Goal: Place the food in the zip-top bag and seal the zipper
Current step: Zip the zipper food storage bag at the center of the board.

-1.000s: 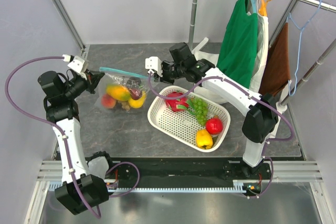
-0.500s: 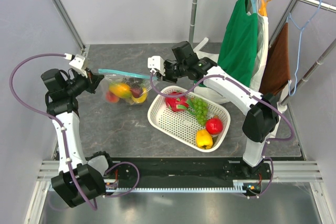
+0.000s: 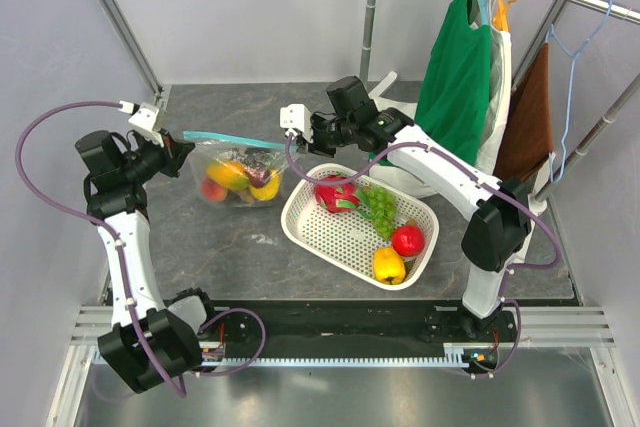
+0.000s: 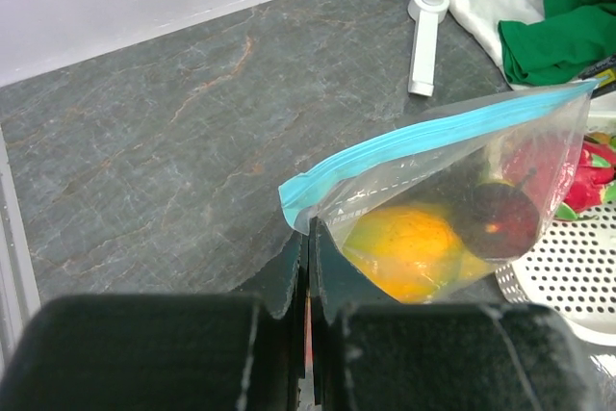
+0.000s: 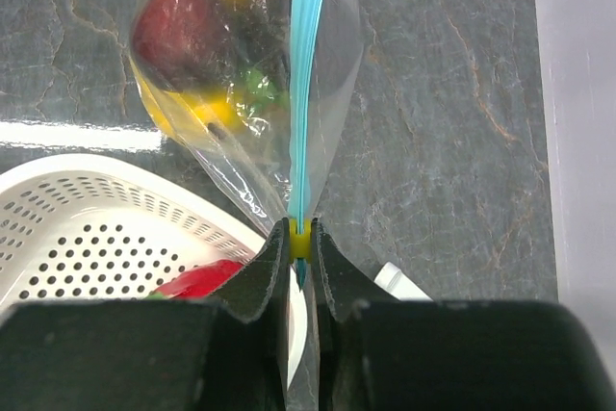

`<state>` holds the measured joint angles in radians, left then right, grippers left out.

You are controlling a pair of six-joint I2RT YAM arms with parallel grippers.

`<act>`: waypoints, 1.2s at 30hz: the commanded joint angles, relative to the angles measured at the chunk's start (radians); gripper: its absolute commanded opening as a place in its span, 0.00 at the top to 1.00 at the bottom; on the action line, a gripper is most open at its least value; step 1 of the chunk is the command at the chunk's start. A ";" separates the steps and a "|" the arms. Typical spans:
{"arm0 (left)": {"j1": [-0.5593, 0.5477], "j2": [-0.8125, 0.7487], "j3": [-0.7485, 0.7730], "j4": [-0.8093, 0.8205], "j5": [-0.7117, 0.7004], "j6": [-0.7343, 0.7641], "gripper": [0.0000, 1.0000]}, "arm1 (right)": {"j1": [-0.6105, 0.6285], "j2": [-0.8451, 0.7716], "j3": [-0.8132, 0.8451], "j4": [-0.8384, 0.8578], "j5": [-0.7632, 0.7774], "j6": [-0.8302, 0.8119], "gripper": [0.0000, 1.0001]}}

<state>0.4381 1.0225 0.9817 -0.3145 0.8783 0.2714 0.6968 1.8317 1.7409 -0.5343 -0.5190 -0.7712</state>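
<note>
1. Against a second ago, the left tool [image 3: 178, 150] sits farther left, and the thin teal-blue zipper strip [image 3: 235, 140] runs straighter.
2. The left tool, pressed together, pinches one corner of the clear floppy zip-top bag [image 4: 539, 132].
3. The right tool [image 5: 300, 238], nearly closed, pinches the strip's other end.
4. The small toy fruits [image 3: 240, 179] sit in the bag, between both tools.

Clear zip-top bag [image 3: 240, 175], food [image 4: 404, 247] inside, zipper [image 4: 433, 138] taut

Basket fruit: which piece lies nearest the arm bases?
The yellow fruit, at the basket's near corner; the red apple, green grapes and pink-red fruit lie farther back.
</note>
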 commanded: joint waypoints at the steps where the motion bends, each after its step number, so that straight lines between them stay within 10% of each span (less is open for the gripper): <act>1: 0.039 -0.015 0.035 0.008 0.000 0.086 0.98 | -0.016 -0.028 0.012 -0.023 0.013 0.038 1.00; 4: 0.039 -0.019 0.072 -0.128 0.130 0.163 0.83 | 0.018 -0.041 0.000 0.008 0.010 0.081 1.00; 8: 0.040 -0.080 0.126 -0.230 0.281 0.230 0.32 | 0.062 -0.054 -0.032 0.029 -0.004 0.122 1.00; 12: 0.034 -0.191 0.109 -0.360 0.406 0.486 0.14 | 0.072 -0.069 -0.070 0.071 -0.007 0.150 1.00; 22: -0.256 -0.020 0.187 -0.658 0.191 0.934 0.19 | 0.076 -0.103 -0.098 0.096 -0.039 0.202 1.00; 36: -0.386 0.142 0.232 -0.577 -0.053 0.982 0.31 | 0.079 -0.126 -0.124 0.114 -0.069 0.188 1.00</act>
<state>0.0589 1.1141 1.1599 -0.8932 0.8841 1.1484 0.7731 1.7641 1.6196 -0.4660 -0.5491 -0.5869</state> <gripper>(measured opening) 0.699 0.152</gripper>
